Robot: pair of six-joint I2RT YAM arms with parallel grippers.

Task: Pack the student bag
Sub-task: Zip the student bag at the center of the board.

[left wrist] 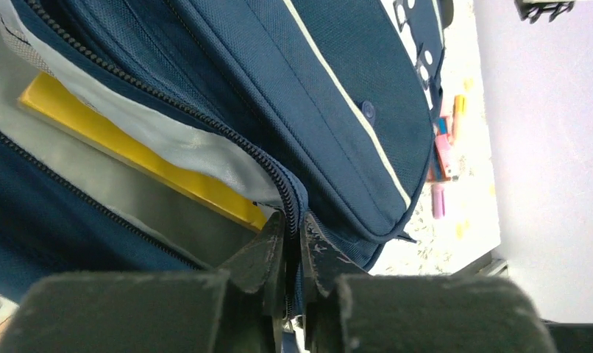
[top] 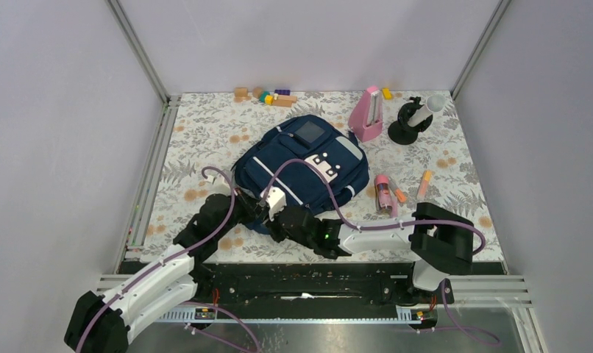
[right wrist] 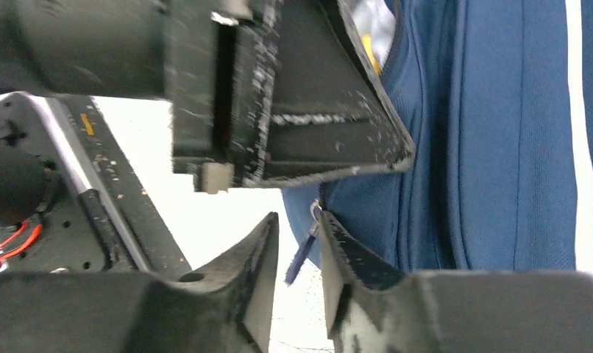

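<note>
left wrist: l hand (left wrist: 293,229) pinches student bag (left wrist: 338,110) zip edge; right wrist: r hand (right wrist: 297,229) released, zip pull (right wrist: 302,254) btw jaws.

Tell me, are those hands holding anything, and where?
The left hand pinches the student bag by its zipper edge; the right hand straddles the zipper pull, apparently loose.

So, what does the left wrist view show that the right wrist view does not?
Only left wrist: pink items beyond the student bag. Only right wrist: a blue zipper pull hanging between the parted fingers of the right pincer. Both: the left pincer shut on the zipper end of the navy bag with a white stripe, and a yellow flat item inside, just a sliver in the right wrist view.
</note>
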